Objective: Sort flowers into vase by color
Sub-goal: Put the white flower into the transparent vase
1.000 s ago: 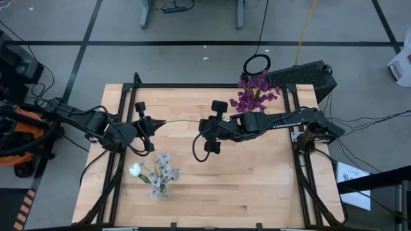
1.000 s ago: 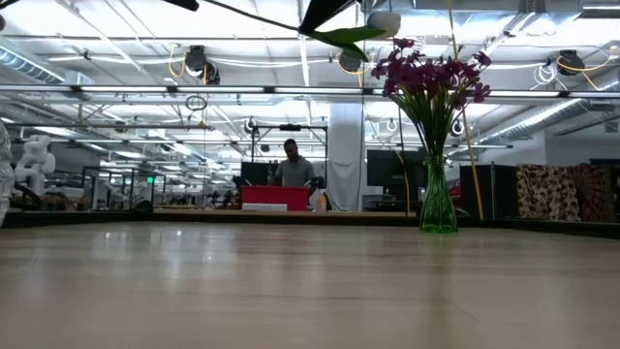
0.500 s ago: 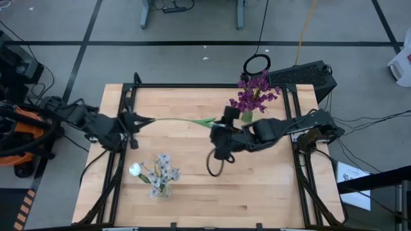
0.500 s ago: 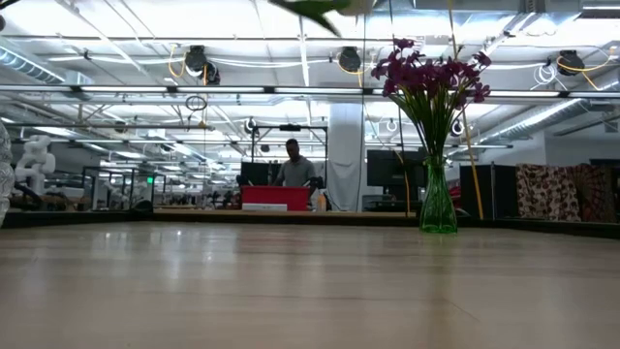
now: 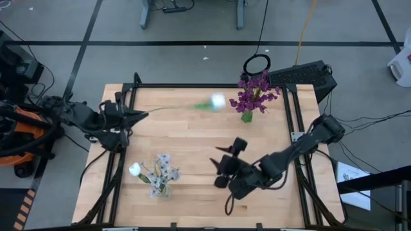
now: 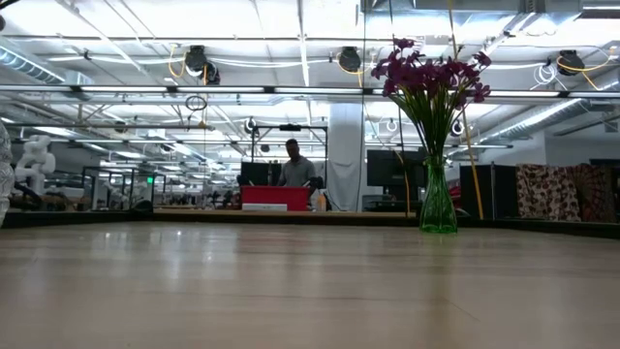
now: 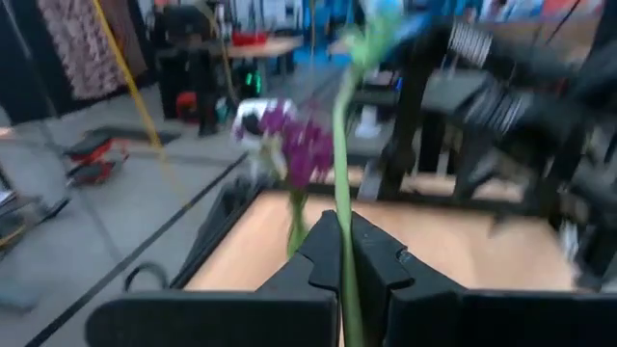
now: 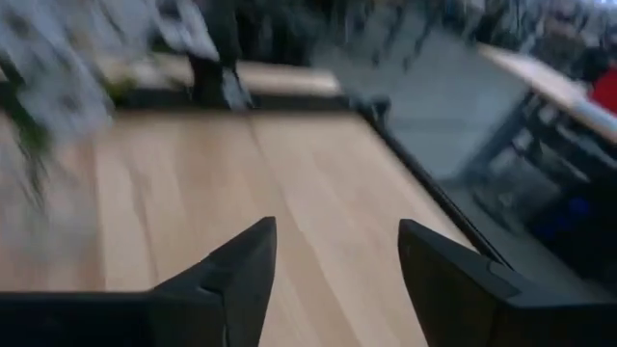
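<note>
Because the white flower (image 5: 217,101) belongs in a vase, the left hand (image 5: 131,114), at the frame's left, pinches its stem over the table (image 5: 192,160), while the right hand (image 5: 221,173), lower centre, hangs spread and empty.

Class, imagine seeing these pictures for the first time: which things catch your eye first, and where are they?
The bunch of purple blossoms in a green glass vase at the table's far right. Next, the left gripper at the left edge, shut on a long-stemmed white flower. The right gripper hangs open, mid-table.
</note>
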### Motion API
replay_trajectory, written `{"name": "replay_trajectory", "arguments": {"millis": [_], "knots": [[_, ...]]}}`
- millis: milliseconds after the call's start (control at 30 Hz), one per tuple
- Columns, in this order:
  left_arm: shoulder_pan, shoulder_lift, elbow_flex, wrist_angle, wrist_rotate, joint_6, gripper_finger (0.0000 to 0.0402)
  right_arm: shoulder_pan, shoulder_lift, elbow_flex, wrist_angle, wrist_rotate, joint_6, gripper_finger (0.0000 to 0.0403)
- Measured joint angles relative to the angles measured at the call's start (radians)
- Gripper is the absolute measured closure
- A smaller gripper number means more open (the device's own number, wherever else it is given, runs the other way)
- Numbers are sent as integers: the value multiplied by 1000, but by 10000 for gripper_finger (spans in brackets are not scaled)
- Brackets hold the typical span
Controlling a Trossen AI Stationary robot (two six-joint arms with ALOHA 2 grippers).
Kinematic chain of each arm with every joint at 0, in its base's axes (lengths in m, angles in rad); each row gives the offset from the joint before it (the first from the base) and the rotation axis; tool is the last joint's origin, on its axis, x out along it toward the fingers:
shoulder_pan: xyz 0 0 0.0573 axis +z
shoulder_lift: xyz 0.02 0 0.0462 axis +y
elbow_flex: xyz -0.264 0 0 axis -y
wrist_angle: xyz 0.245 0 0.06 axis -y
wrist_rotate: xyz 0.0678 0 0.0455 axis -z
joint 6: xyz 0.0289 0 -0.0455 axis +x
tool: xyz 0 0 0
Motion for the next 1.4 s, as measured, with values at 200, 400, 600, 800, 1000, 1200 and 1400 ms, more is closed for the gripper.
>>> {"name": "replay_trajectory", "arguments": {"millis": [200,400,600,800,1000,1200,1400], "knots": [[0,58,-68,323,98,76,393,-23,0,-183,779,-1,-461,208],[0,156,-128,538,186,93,393,-75,-1,-189,1359,-234,-932,226],[0,250,-140,672,241,93,393,-148,-2,-189,1540,-520,-868,235],[-16,276,-140,721,272,101,393,-170,-1,-189,1557,-589,-783,231],[-51,264,-140,768,276,147,393,-156,-1,-189,1574,-560,-830,230],[-66,262,-140,783,277,168,393,-165,-1,-189,1586,-571,-837,235],[-65,270,-140,777,295,166,393,-172,-1,-189,1664,-674,-830,247]]}}
